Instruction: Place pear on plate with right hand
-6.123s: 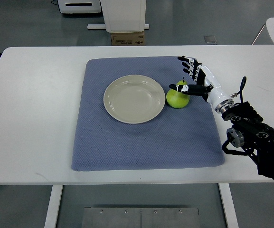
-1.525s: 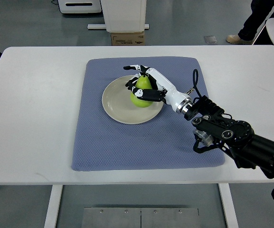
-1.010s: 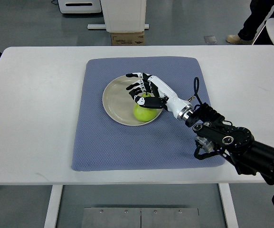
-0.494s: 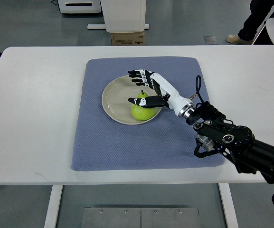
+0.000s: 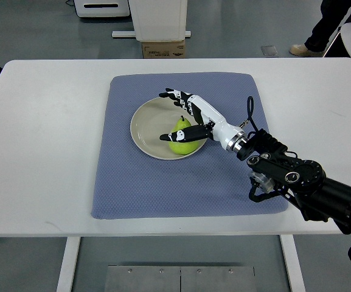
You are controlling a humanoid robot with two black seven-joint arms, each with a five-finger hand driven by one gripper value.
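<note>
A green pear (image 5: 180, 139) rests on the right part of the cream plate (image 5: 148, 124), which sits on a blue mat (image 5: 132, 182). My right hand (image 5: 176, 115) hovers over the pear with its fingers spread wide. Its thumb stretches across the front of the fruit and the other fingers reach past it toward the plate's far side. No finger is closed around the pear. The right arm comes in from the lower right. The left arm does not show.
The mat lies on a white table (image 5: 41, 140). A cardboard box (image 5: 163, 48) and a white cabinet base stand on the floor behind the table. A person's leg and shoe (image 5: 303, 47) show at the top right.
The hand carried the pear from beside the plate onto it, set it down and let go. In the last half second the fingers spread wider and the thumb straightened off the fruit.
</note>
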